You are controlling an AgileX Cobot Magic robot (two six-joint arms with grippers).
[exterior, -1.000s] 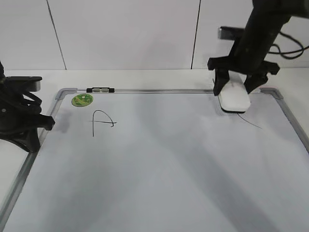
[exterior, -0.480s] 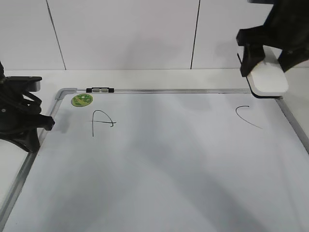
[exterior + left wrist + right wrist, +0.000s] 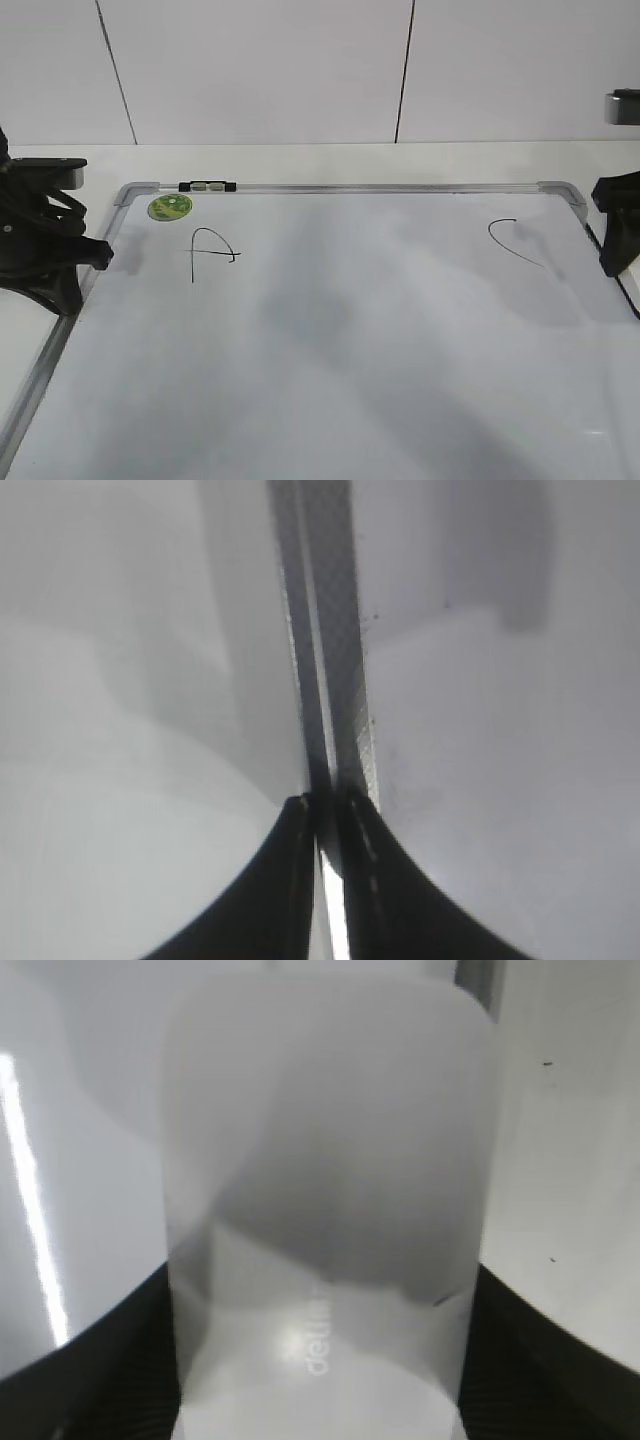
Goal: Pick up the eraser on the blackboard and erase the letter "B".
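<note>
Presently: eraser (image 3: 325,1220), white rigid plastic block, likely light and smooth-sided, clamped across its long sides in the right gripper (image 3: 320,1360) off the right edge of the blackboard (image 3: 340,187). Left gripper (image 3: 325,810) closed, empty, over the frame. No "B" visible between "A" (image 3: 212,252) and "C" (image 3: 512,240).

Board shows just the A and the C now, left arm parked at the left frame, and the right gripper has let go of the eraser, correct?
Not quite: the right wrist view shows the right gripper shut on the eraser. The rest holds.
</note>
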